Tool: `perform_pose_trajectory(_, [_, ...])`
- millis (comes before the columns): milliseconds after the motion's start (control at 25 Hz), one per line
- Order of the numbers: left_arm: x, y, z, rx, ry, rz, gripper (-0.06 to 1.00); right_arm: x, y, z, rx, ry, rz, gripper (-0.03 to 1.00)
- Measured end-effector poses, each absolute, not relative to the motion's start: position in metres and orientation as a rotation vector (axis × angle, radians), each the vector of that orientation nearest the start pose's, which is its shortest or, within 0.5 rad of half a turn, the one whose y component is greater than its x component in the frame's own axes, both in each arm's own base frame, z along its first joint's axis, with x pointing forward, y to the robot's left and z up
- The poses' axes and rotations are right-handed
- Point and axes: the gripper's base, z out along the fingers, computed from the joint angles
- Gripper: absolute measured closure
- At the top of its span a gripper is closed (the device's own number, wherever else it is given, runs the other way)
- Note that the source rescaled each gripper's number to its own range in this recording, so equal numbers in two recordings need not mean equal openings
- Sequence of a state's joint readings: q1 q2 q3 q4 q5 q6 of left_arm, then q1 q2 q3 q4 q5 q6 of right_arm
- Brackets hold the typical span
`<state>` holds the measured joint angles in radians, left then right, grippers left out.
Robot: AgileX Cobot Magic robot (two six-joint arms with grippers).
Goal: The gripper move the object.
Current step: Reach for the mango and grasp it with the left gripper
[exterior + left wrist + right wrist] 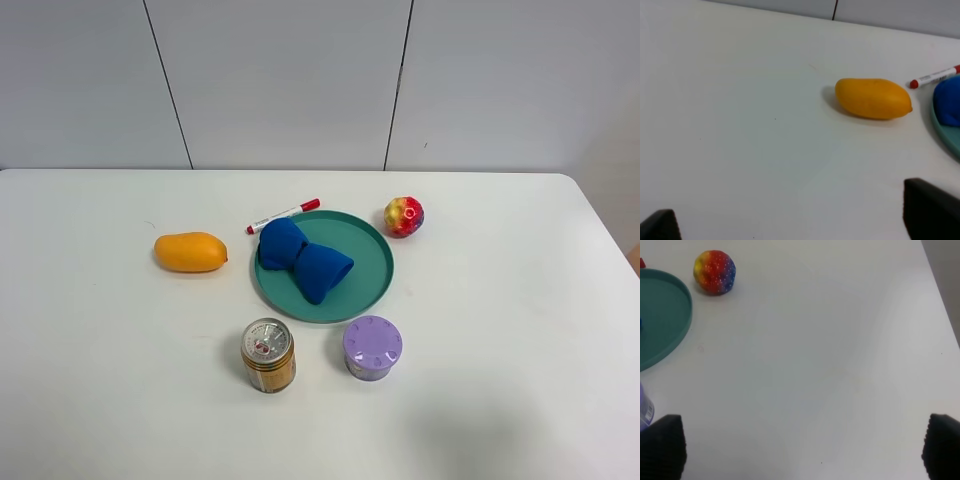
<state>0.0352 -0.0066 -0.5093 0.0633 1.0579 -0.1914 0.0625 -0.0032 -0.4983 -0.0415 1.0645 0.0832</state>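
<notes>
surface: white table (90, 380), grey panelled wall (280, 80) behind | mango (190, 252) lies left of plate (375, 270), apart from it, marker (283, 215) near | mango well in from table's left edge; can (268, 355) and jar (372, 347) stand nearer the front | left gripper (795, 220) spread, holding nothing, mango ahead | right gripper (801, 447) spread, holding nothing, over table's right side, ball (715, 272) ahead

White bench (500, 330), and there's the mango (190, 252), smooth orange-yellow. Teal plate (366, 250) carrying a deep blue cloth (303, 260). Marker (284, 215): white barrel, red cap. Ball (404, 216) goes red, yellow, blue (tiny pale speckles all over). Gold can (268, 356), silver top with a dab of red; lilac jar (372, 347).
</notes>
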Motion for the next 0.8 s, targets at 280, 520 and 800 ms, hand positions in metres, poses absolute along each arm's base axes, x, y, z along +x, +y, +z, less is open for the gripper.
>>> perform_pose_trajectory(280, [-0.0072,0.0048,0.2802,-0.232,2.011,-0.023,-0.06,-0.0052,-0.0036,0.2765,0.023,2.046,0.041,-0.03])
perform_pose_trajectory(520, [-0.0072,0.0048,0.2802,-0.232,2.011,-0.023,-0.06,-0.0052,-0.0036,0.2765,0.023,2.046,0.041,-0.03])
perform_pose_trajectory(800, [-0.0072,0.0048,0.2802,-0.232,2.011,-0.023,-0.06,-0.0052,-0.0036,0.2765,0.023,2.046,0.041,-0.03])
